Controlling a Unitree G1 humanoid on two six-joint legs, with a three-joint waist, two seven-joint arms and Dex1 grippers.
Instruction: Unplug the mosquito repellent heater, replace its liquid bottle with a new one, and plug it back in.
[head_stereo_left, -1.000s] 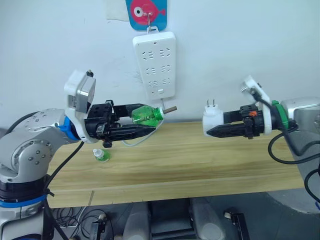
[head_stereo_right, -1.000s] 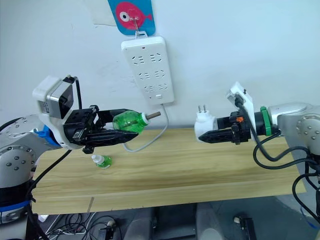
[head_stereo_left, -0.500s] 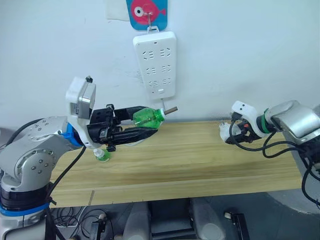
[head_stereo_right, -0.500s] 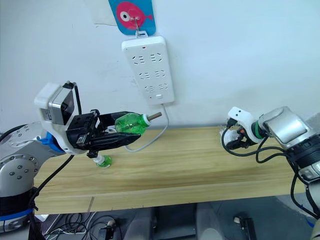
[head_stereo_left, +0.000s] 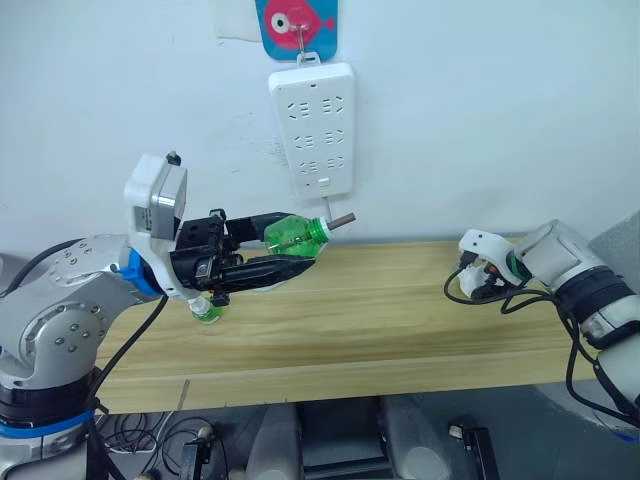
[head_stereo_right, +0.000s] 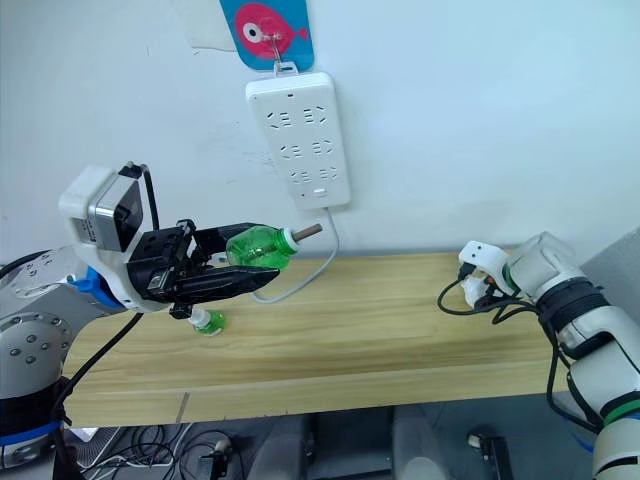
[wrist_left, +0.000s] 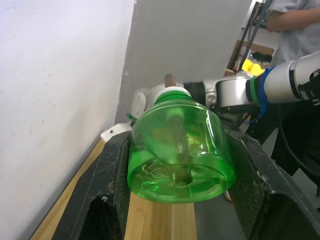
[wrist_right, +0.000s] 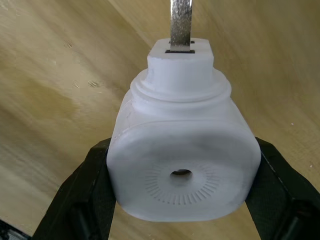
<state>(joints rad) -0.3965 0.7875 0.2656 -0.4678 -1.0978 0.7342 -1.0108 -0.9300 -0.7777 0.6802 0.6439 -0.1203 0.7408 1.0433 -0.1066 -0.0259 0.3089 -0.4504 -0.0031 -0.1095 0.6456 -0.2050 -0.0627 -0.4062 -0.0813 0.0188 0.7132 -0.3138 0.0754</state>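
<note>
In the left eye view, the left pincer (head_stereo_left: 262, 262) grips the capless liquid bottle (head_stereo_left: 296, 232) between its two black fingers, neck and wick pointing away from the wrist toward the right arm's side; the new one (head_stereo_left: 205, 311), with its whitish cap, stands on the wooden surface (head_stereo_left: 380, 320) just below that pincer. In the right eye view, the right arm reaches down to the far right edge of the surface, where its cable partly covers the pincer. In the left wrist view, the green bottle sits base-first between the fingers (wrist_left: 112, 175), pressed on both sides. In the right wrist view, the right pincer (wrist_right: 182, 185) is clamped on the mosquito repellent heater (wrist_right: 182, 165), its holed face toward the camera and a metal prong pointing sideways above the wood. The step in hand appears to be parking the heater; to do it well, the right pincer should lower its load until it rests steady on the wood before loosening, while the left keeps the old bottle apart from the capped one. Whether the heater already touches the wood is hard to make out.
</note>
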